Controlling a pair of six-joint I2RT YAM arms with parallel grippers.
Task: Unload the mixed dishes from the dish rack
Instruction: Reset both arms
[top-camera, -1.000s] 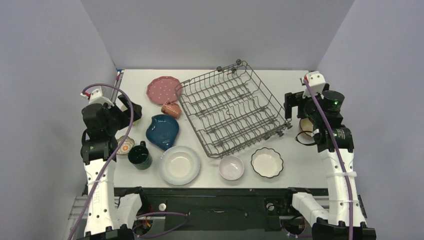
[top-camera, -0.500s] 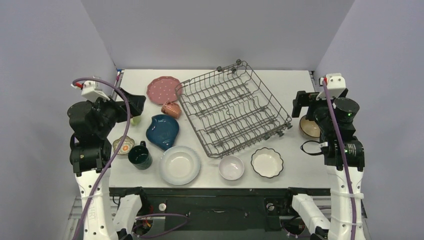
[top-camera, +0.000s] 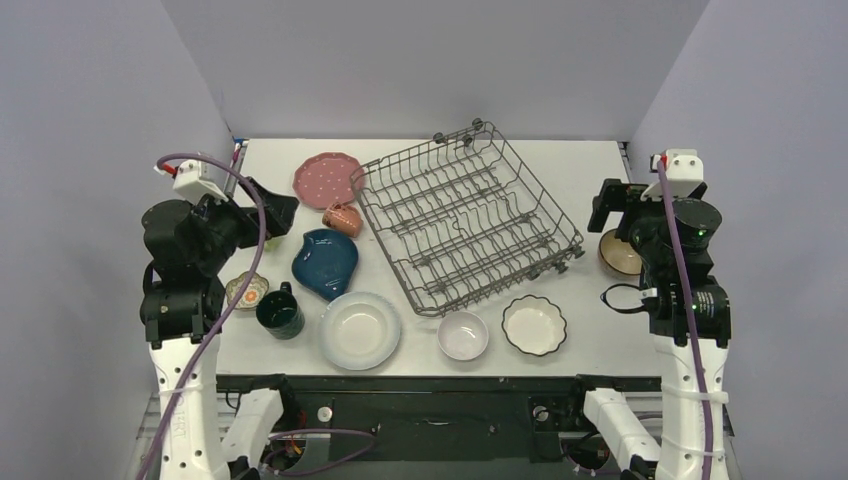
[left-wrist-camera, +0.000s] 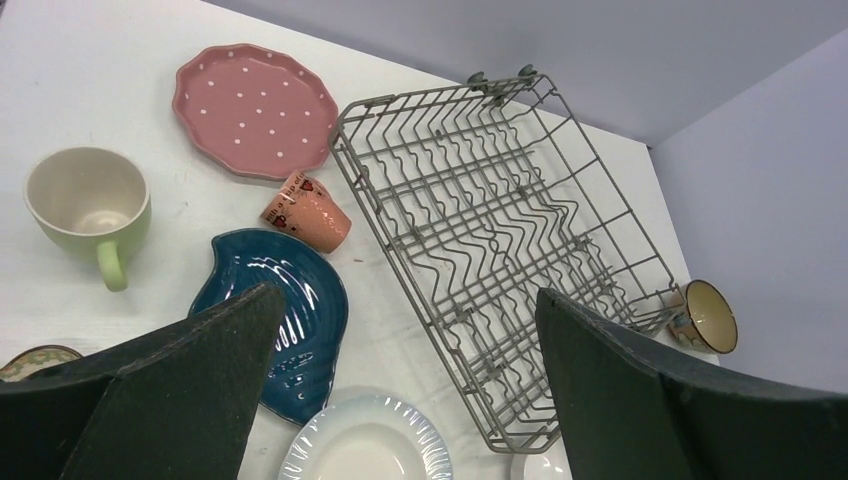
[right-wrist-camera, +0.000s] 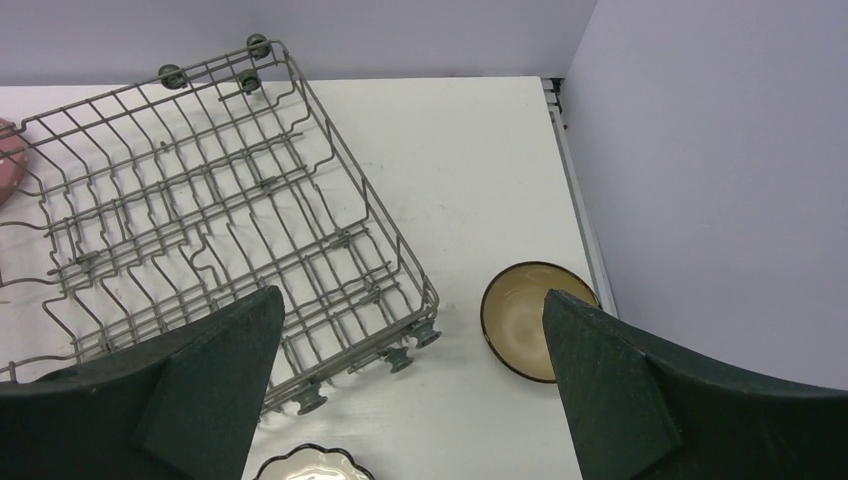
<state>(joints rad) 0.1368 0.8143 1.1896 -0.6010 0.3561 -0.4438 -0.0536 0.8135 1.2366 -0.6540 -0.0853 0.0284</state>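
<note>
The dish rack (top-camera: 466, 216) stands empty and skewed in mid-table; it also shows in the left wrist view (left-wrist-camera: 480, 230) and the right wrist view (right-wrist-camera: 200, 200). Left of it lie the pink dotted plate (top-camera: 327, 179), orange cup (top-camera: 342, 218) on its side, dark blue leaf dish (top-camera: 325, 263), dark green mug (top-camera: 279, 311) and light-green cup (left-wrist-camera: 88, 200). In front are a white plate (top-camera: 360, 330), a white bowl (top-camera: 463, 335) and a scalloped bowl (top-camera: 534, 325). The brown bowl (top-camera: 616, 256) sits at the right. My left gripper (top-camera: 270, 210) (left-wrist-camera: 405, 295) and right gripper (top-camera: 610, 200) (right-wrist-camera: 412, 293) hover open and empty.
A small patterned dish (top-camera: 247, 290) lies by the left arm. Purple walls close in the table on the left, back and right. The table's right edge runs just past the brown bowl (right-wrist-camera: 535, 320).
Both arms have risen: the left slightly toward the back of the table, the right toward the right wall, away from the brown bowl. The dishes have not moved.
</note>
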